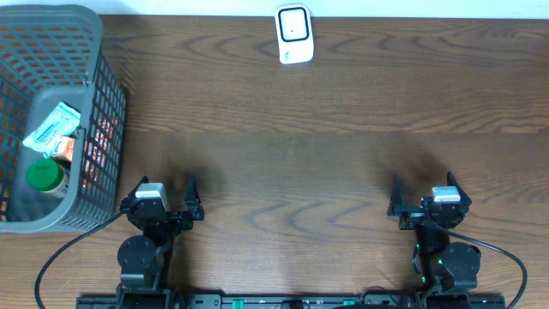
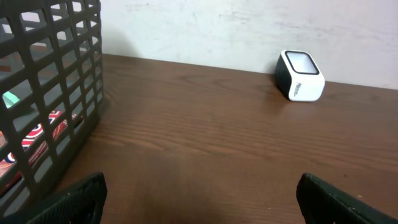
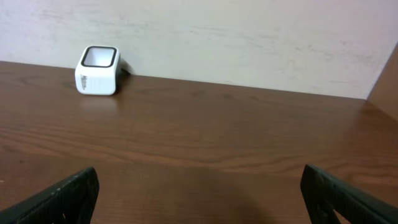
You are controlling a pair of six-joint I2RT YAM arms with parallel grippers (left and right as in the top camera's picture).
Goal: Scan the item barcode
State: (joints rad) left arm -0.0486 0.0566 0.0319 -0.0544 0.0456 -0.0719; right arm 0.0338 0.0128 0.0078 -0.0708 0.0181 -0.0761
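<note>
Item progress: not begun, in my judgement. No item is out of the basket (image 1: 110,103), none is held, and none has been shown to the scanner (image 1: 293,34). Picking, carrying and presenting the barcode are all left.
Left jaws: wide apart, holding nothing, well above the counter (image 1: 292,172) near the basket's corner.
Right jaws: wide apart, holding nothing, over the counter well apart from the basket.
Item location: inside the basket at the counter's left end.
Item appearance: a white-and-green packet (image 1: 53,127) lies tilted on top, with a green-capped jar (image 1: 45,176) nearer the arms. Something orange (image 1: 65,151) sits between them. Red-and-white print shows through the basket wall. No barcode can be made out.
Scanner: small and white, at the counter's far edge, well apart from both arms.
</note>
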